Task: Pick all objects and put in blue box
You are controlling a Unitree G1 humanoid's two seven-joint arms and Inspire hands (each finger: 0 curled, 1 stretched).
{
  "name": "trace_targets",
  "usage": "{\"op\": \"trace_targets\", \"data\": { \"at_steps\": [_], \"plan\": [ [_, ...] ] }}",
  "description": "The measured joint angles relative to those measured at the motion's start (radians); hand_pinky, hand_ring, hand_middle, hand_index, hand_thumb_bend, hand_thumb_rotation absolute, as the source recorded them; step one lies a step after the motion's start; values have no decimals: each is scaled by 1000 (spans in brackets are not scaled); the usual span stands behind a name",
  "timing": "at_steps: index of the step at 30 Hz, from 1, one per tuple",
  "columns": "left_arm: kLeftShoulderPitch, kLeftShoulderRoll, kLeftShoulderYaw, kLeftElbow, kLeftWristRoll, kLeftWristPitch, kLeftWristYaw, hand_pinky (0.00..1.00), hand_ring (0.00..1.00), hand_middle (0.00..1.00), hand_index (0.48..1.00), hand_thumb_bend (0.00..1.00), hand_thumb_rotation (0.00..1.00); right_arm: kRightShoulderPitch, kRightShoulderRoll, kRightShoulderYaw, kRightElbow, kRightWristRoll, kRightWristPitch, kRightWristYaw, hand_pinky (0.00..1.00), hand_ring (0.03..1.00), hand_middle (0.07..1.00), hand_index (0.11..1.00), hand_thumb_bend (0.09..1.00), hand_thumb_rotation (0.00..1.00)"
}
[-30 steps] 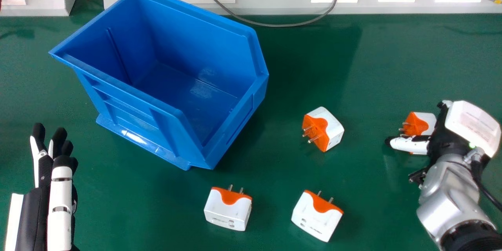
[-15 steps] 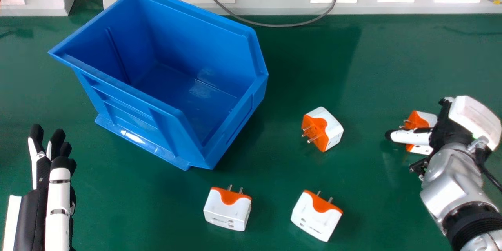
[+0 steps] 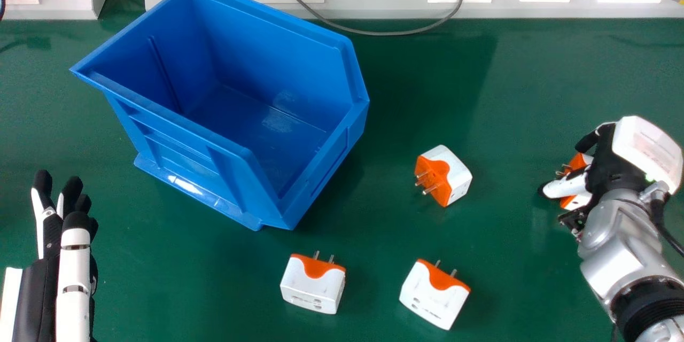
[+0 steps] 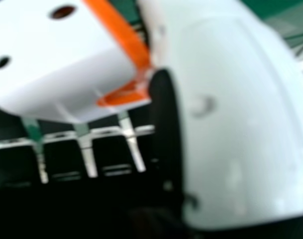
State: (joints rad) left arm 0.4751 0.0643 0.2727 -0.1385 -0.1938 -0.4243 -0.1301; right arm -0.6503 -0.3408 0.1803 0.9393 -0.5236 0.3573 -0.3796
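Though partly hidden by the right hand (image 3: 617, 173), can make out a white-and-orange plug adapter (image 3: 578, 161) toward the right side of the head view, prongs toward the view's left. See it close up in the right hand view too, just beside the thumb (image 4: 241, 124); cannot tell whether pinched by the hand or merely lying next to it. Further left in the head view, well apart from that hand, see a second adapter (image 3: 451, 171) on the green table (image 3: 534, 85), prongs aimed left. Nearer the robot, see a third adapter (image 3: 432, 299) and a fourth adapter (image 3: 310, 286), both with prongs pointing away from the robot. Beyond the fourth and to its left, see the blue box (image 3: 214, 139), set askew with its mouth open upward. By the lower left, note the left hand (image 3: 72, 267), fully open, fingers straight and pointing away. Along the far edge, note a socket panel (image 3: 374, 5) with a grey cable (image 3: 395, 33) drooping onto the table.
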Motion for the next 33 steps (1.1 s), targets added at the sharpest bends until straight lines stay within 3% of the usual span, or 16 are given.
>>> {"op": "trace_targets", "data": {
  "at_steps": [8, 10, 12, 19, 21, 26, 33],
  "plan": [
    [4, 0, -1, -12, 0, 7, 1, 1000, 1000, 1000, 1000, 259, 947, 0, 0, 12, 4, 1, 4, -27, 314, 396, 490, 577, 514, 0],
    [5, 0, -1, -17, 2, 9, 1, 1000, 1000, 1000, 1000, 257, 936, 0, 0, 9, 3, 5, 3, -33, 295, 408, 502, 517, 515, 0],
    [6, 0, -2, -24, 8, 9, 1, 1000, 1000, 1000, 1000, 251, 934, 7, 0, 7, -3, 6, -4, -47, 279, 388, 474, 550, 509, 0],
    [12, -1, -6, -29, 8, 12, 0, 1000, 1000, 1000, 1000, 256, 902, 27, 0, -18, -62, 23, 21, -51, 263, 407, 519, 492, 512, 0],
    [13, -1, -9, -29, 8, 12, -1, 1000, 1000, 1000, 1000, 267, 902, 43, -3, -30, -102, 41, 20, -48, 279, 418, 511, 551, 493, 0],
    [16, -1, -11, -29, 7, 11, -2, 1000, 1000, 1000, 1000, 261, 904, 127, -24, -38, -275, 41, 29, -26, 311, 446, 523, 514, 493, 0],
    [21, -1, -10, -31, -1, 11, -8, 1000, 1000, 1000, 1000, 256, 870, 250, -45, -68, -536, 33, 44, -18, 278, 400, 490, 550, 488, 0]
  ]
}}
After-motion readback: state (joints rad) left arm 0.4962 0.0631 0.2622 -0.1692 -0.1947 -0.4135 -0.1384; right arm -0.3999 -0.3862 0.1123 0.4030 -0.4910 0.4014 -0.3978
